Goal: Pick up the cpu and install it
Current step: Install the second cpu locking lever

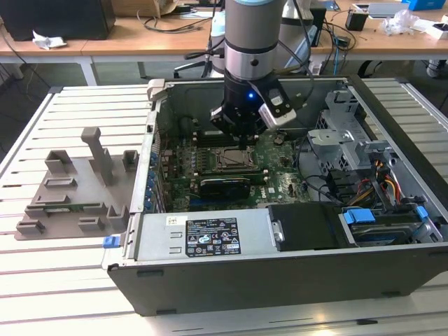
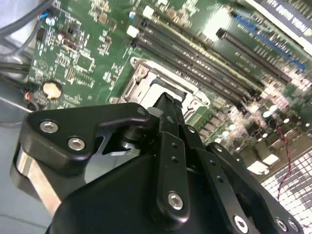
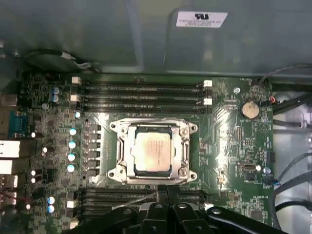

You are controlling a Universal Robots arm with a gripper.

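A slatted pale table [image 1: 63,105] carries 2 things directly: a grey fixture tray [image 1: 73,192] with upright blocks toward the exterior view's left, and just beside it an open computer case [image 1: 280,269] on its side.

Single grey cylindrical robot arm [image 1: 250,31], descending vertically from twelve o'clock in the exterior view. Its black wrist section carries a small blue light and a silver-grey camera block at its four o'clock. The black metal hand [image 1: 240,142] points straight down. In the second wrist view the hand's [image 2: 168,109] bolted black linkages converge, fingers drawn together.
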